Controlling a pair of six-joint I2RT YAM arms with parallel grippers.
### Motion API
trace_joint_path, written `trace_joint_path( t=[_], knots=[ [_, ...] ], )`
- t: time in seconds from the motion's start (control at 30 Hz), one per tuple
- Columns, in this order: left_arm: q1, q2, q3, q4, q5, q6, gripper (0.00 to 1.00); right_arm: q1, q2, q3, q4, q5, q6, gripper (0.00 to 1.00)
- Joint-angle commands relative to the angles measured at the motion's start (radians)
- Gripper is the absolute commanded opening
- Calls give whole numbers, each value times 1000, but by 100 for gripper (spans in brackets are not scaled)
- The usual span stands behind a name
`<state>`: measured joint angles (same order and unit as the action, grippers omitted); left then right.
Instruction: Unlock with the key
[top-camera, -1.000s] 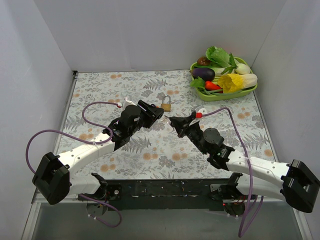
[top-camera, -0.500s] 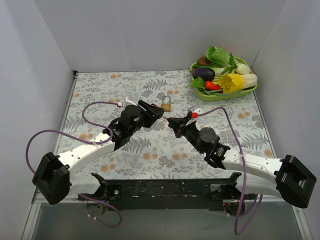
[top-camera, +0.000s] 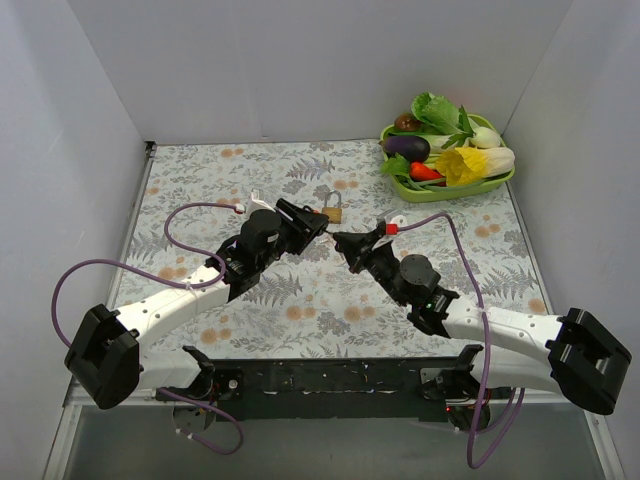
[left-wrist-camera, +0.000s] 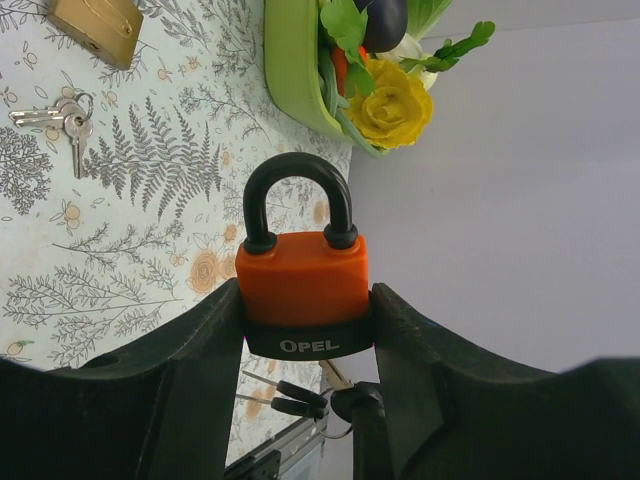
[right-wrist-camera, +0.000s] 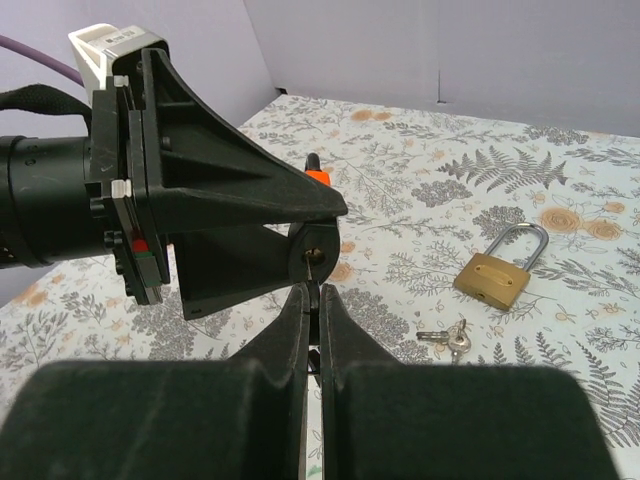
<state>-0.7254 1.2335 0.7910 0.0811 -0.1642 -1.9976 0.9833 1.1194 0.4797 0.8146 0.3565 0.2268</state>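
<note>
On the fern-printed desk your two arms meet nose to nose near the middle, and the right arm is the one that must act. Your left claw is clamped on either side of the orange padlock with the black shackle and holds it clear of the desk. The padlock's long axis lies in line with your right claw, with the shackle pointing away and the keyhole end facing that claw head-on. The right claw is pressed together on the small silver-bladed key. The blade points straight along that same axis and sits right at the keyhole, though you cannot tell how deep it has gone. Judging from this, your coming move is a straight push and then a twist about that line, with no sideways drift.
</note>
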Motion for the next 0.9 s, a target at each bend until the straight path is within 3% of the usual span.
trace_joint_path(
  t=[0.0,0.87],
  knots=[
    [4,-28,22,51,-1,-1308,0,5,7,43,104,15,11,1],
    [6,-45,4,80,-9,-1328,0,5,77,48,251,88,-41,1]
  ],
)
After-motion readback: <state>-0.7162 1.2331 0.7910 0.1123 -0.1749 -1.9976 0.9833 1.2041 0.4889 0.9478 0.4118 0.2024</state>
